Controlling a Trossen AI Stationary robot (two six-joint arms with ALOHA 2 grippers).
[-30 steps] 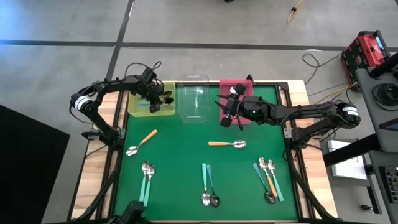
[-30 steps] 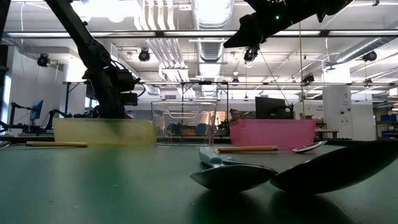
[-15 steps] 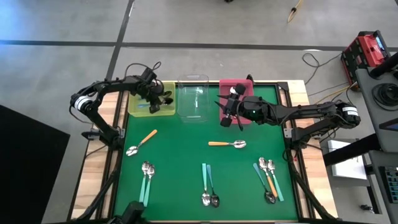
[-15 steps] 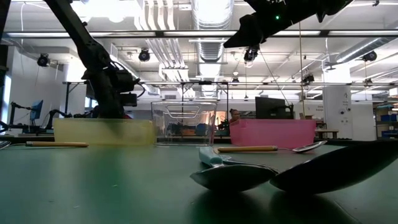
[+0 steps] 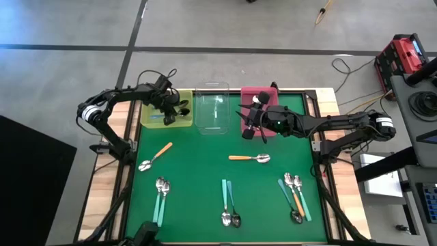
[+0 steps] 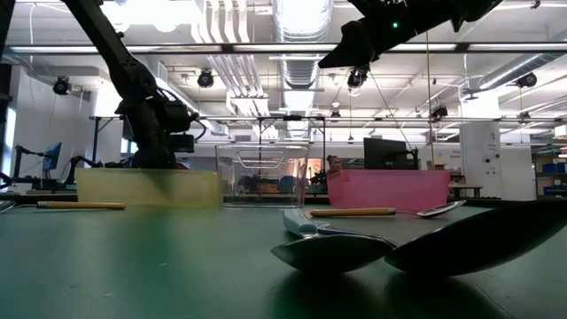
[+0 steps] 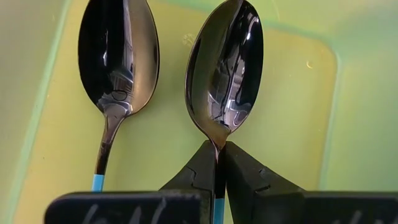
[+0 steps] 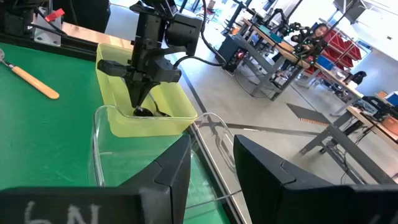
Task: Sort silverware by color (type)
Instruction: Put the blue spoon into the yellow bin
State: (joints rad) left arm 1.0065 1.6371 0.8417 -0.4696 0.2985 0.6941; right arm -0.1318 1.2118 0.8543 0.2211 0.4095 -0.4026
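Note:
My left gripper [image 7: 217, 148] reaches down into the yellow bin [image 5: 147, 117] at the table's far left and is shut on a dark-bowled spoon [image 7: 225, 68] with a teal handle. A second dark-bowled teal spoon [image 7: 118, 56] lies flat on the bin's floor beside it. My right gripper [image 8: 211, 168] hangs open and level above the table near the pink bin [image 5: 263, 92], with nothing between its fingers. More silverware lies on the green mat: an orange-handled spoon [image 5: 156, 156] at the left, another [image 5: 249, 158] in the middle, and teal pairs [image 5: 161, 198] [image 5: 229, 205] near the front. My left gripper pinches the spoon's thin neck [image 7: 217, 134], just behind the dark bowl, between its two fingertips. The fingers slant down from above and lie along the handle, whose teal part [image 7: 216, 205] runs back between them. Whether the bowl rests on the bin's floor I cannot tell.
A clear bin [image 5: 213, 113] stands between the yellow and the pink one along the far edge. At the front right lies a cluster of teal and orange spoons [image 5: 293, 198]. The middle of the green mat [image 5: 198, 164] holds an orange-handled spoon.

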